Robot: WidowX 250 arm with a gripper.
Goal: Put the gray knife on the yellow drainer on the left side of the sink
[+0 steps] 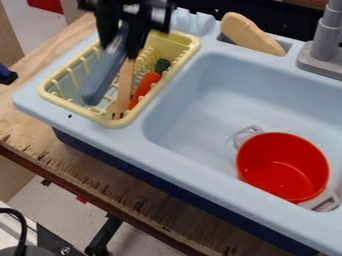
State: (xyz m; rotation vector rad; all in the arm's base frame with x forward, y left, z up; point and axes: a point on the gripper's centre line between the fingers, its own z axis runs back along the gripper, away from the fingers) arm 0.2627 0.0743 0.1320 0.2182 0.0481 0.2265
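The knife [102, 75] hangs at a slant over the drainer [75, 108], its lower end above the front slots and its middle in the gripper [120, 42]. The gripper's fingers are closed on it from either side, near the middle, which leaves only the handle free to go down first among the ribs. Whether that lower end touches the drainer's floor, I cannot tell. The slant roughly follows the drainer's long side, so it looks well lined up; what seems left is to lower it and let go.

The fork [121, 100] and the carrot [145, 87] take up the drainer's right half, side by side, so the left half is the sensible place for the knife. Coming down too far right, it could ride up on the fork and roll.

The knife is gray-blue, smooth and blunt, broad and rounded at its low end. It looks like hard plastic and may slide on the ribs once freed. The drainer is pale yellow, with a rounded rim and thin ribs; the fork looks like plain wood. Right of the drainer, the sink [200, 85] is smooth, light blue and round-cornered. Left of the drainer runs the bench [43, 47], of grained wood.
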